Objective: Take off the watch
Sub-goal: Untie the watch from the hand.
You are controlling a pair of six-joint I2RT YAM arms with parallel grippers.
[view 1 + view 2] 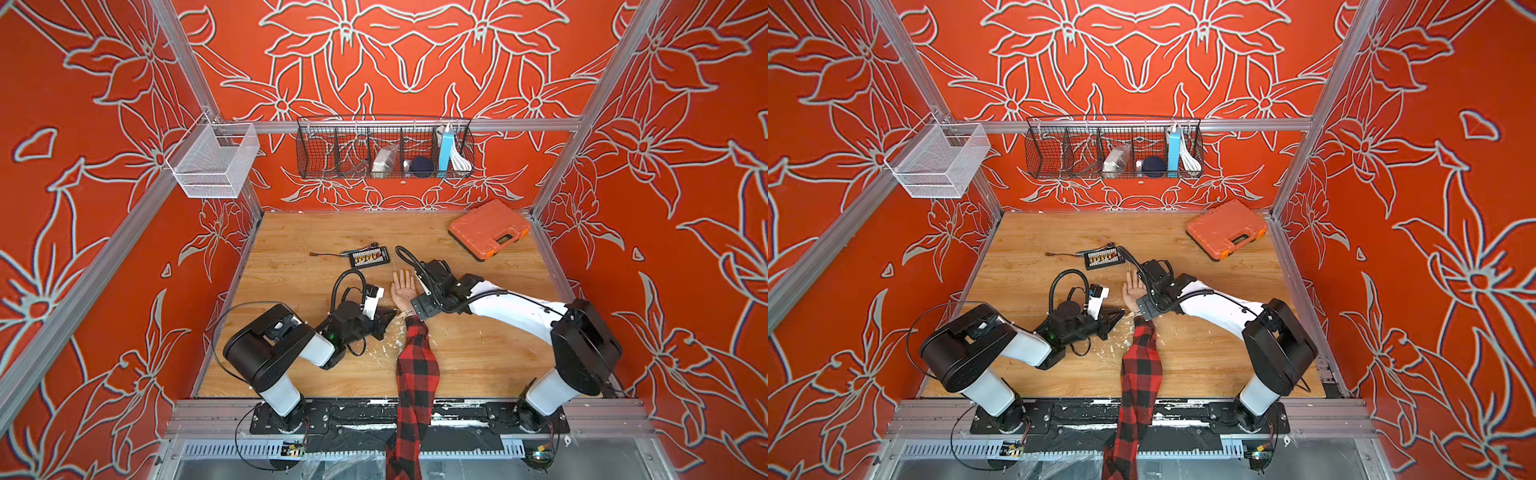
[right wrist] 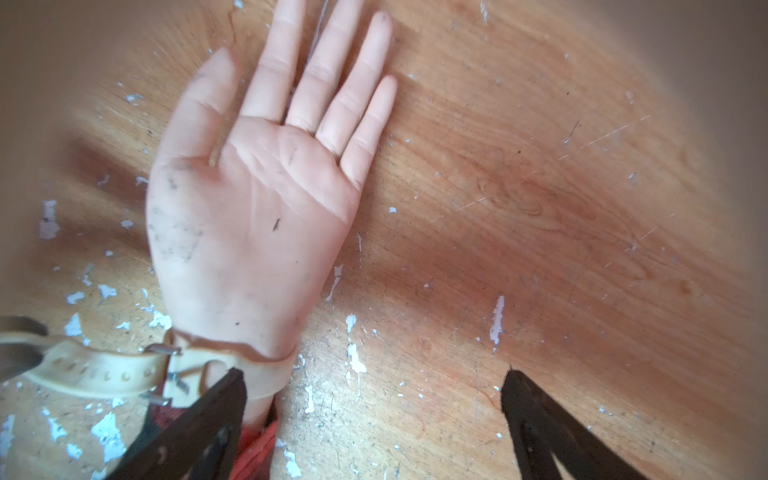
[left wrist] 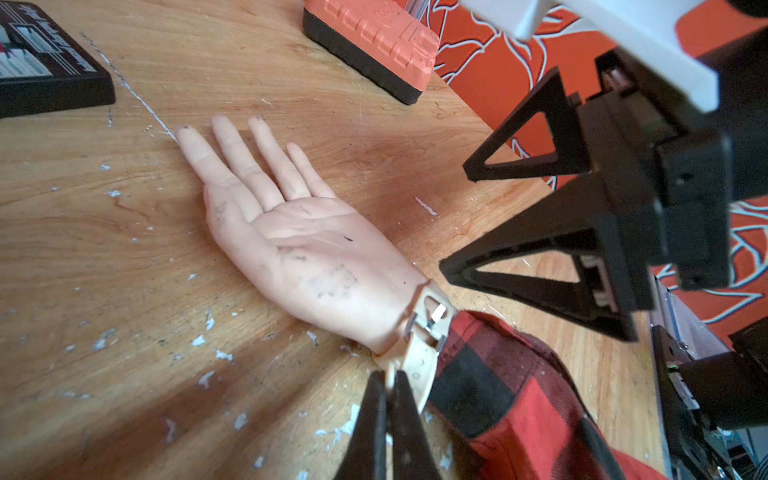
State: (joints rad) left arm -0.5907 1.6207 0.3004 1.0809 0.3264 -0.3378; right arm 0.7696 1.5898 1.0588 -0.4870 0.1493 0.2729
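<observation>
Left pincer (image 3: 388,384) is clamped on the loose strap end of the watch (image 3: 417,365), worn on the dummy hand (image 3: 299,245); right pincer (image 2: 372,372) hangs wide open above the bench (image 2: 540,187) beside that wrist.

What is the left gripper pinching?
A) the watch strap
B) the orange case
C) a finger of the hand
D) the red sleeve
A: the left gripper is shut on the loose end of the watch strap, right next to the wrist.
</observation>
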